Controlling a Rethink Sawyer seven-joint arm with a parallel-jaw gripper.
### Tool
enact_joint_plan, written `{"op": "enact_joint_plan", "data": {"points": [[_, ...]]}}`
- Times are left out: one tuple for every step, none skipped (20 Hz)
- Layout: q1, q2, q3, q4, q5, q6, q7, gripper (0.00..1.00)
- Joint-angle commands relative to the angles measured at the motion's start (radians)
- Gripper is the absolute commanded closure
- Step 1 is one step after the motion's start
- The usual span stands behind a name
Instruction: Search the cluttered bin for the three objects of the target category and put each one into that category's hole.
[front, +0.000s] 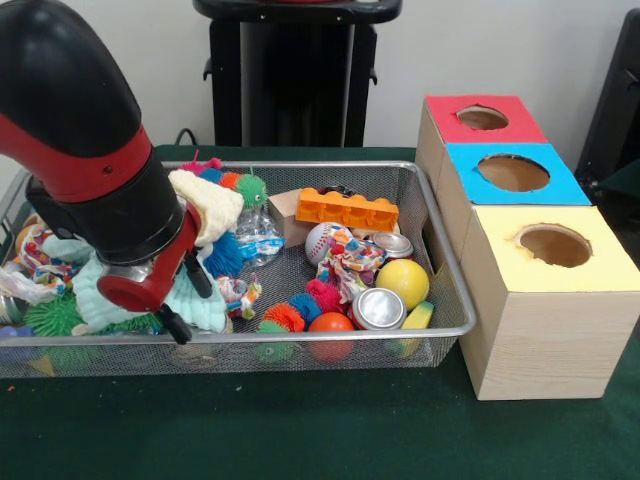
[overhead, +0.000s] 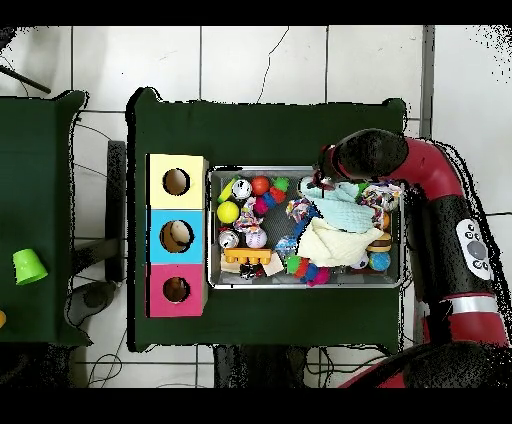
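The red and black arm (front: 90, 170) is reaching down into the left end of the wire mesh bin (front: 452, 290) as the front view shows it, with the gripper (front: 185, 305) sitting low among the clutter, just above a pale teal cloth (front: 200, 305). Two dark fingers (front: 173, 327) are showing below the red wrist, parted and not closed on anything. A cream cloth (front: 207, 203) is lying just beside the arm, with spiky rubber toys in green (front: 252, 188) and blue (front: 224, 255) close by. Toward the bin's other end an orange toy block (front: 346, 208) is resting near the far wall, a baseball (front: 322, 241) is lying in front of it, and a yellow ball (front: 403, 282), an orange ball (front: 331, 327) and two metal cans, one (front: 378, 308) near the front rim and one (front: 392, 244) behind the yellow ball, are sitting among knotted rope toys (front: 355, 262). Just beside the bin three wooden boxes are standing in a row, each with a round hole in its top: a red box (front: 480, 120) farthest back, a blue box (front: 512, 172) in the middle and a yellow box (front: 553, 248) nearest the camera. In the overhead view a green cup (overhead: 29, 266) is standing on a separate table, well apart from the bin.
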Motion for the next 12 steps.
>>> {"op": "enact_joint_plan", "data": {"points": [[-0.047, 0.137, -0.014, 0.097, -0.093, -0.211, -0.239, 0.0], [-0.053, 0.139, -0.011, 0.1, -0.092, -0.213, -0.243, 0.0], [-0.056, 0.137, -0.009, 0.106, -0.094, -0.215, -0.244, 0.0], [-0.057, 0.133, -0.009, 0.109, -0.097, -0.214, -0.243, 0.0], [-0.057, 0.13, -0.009, 0.113, -0.1, -0.214, -0.241, 0.0], [-0.058, 0.126, -0.008, 0.116, -0.1, -0.211, -0.238, 0.0], [-0.059, 0.122, -0.007, 0.121, -0.103, -0.213, -0.235, 0.0], [-0.061, 0.116, -0.007, 0.129, -0.104, -0.215, -0.23, 0.0], [-0.065, 0.104, -0.006, 0.143, -0.103, -0.216, -0.22, 0.0], [-0.069, 0.089, -0.006, 0.161, -0.099, -0.212, -0.204, 0.0], [-0.07, 0.071, -0.005, 0.18, -0.097, -0.213, -0.19, 0.0], [-0.071, 0.054, -0.007, 0.197, -0.098, -0.215, -0.174, 0.0]]}}
